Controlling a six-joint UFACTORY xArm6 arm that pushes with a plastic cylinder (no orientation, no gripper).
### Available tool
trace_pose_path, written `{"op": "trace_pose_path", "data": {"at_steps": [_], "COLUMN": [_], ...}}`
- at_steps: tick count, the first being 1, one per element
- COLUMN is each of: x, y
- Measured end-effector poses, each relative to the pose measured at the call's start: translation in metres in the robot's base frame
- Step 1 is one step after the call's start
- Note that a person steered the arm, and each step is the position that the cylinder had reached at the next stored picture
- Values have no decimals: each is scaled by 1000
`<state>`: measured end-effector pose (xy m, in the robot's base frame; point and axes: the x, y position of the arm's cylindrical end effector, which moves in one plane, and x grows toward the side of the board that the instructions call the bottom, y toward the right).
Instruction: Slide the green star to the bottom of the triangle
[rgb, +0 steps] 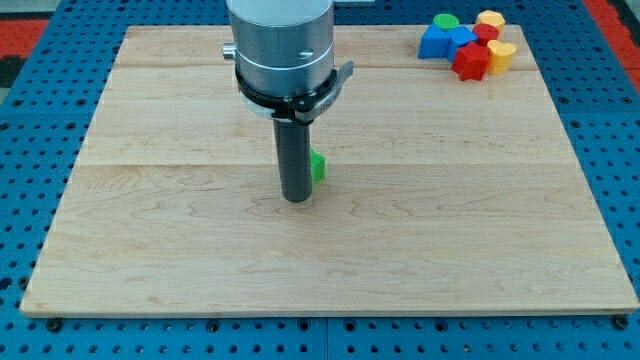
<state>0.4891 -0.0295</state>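
Observation:
The green star (318, 166) lies near the middle of the wooden board, mostly hidden behind my dark rod; only its right edge shows. My tip (297, 199) rests on the board just left of and slightly below the star, touching or almost touching it. A blue triangle-like block (434, 43) sits in the cluster at the view's top right, far from the star.
The top-right cluster also holds a green round block (446, 21), a blue block (462, 37), red blocks (470, 61) and yellow blocks (500, 54), packed together. The board's edge (330, 314) borders a blue pegboard.

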Motion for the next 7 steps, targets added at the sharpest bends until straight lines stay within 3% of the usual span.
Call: {"op": "trace_pose_path", "data": {"at_steps": [1, 2, 3, 5, 6, 7], "x": [5, -20, -52, -31, -65, -93], "y": [-8, -6, 37, -23, 14, 101]}}
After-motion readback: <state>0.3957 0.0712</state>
